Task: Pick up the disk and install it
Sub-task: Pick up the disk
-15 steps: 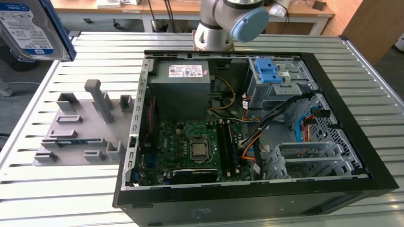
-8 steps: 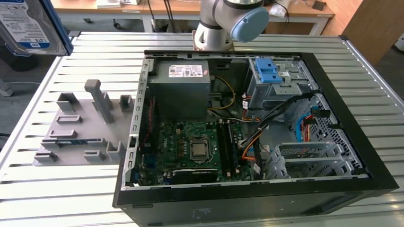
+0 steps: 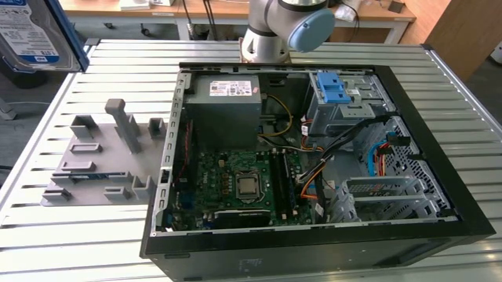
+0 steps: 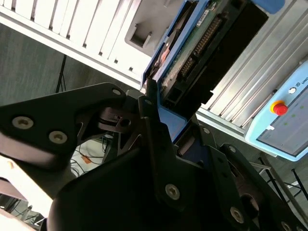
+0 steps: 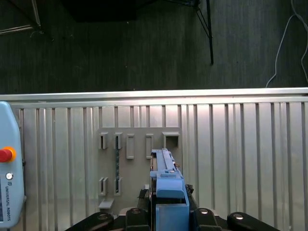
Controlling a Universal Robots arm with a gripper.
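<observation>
The disk (image 3: 32, 29) is lifted high at the exterior view's upper left, above the table's corner; its silver face with a white-and-blue label and its blue carrier edge show. In the second wrist view my gripper (image 4: 168, 113) is shut on the disk (image 4: 207, 43), black fingers (image 4: 150, 103) pressing the blue bracket, circuit-board side visible. In the first wrist view the disk (image 5: 166, 185) stands edge-on between the finger bases of the gripper (image 5: 166, 211), well above the grey fixture (image 5: 139, 159).
An open computer case (image 3: 439, 153) lies on the slatted metal table (image 3: 117, 64), holding a power-supply box (image 3: 227, 108), a motherboard (image 3: 243, 182) and a cage with blue latches (image 3: 341, 94). A grey slotted fixture (image 3: 102, 158) sits beside it. A teach pendant (image 4: 284, 120) lies nearby.
</observation>
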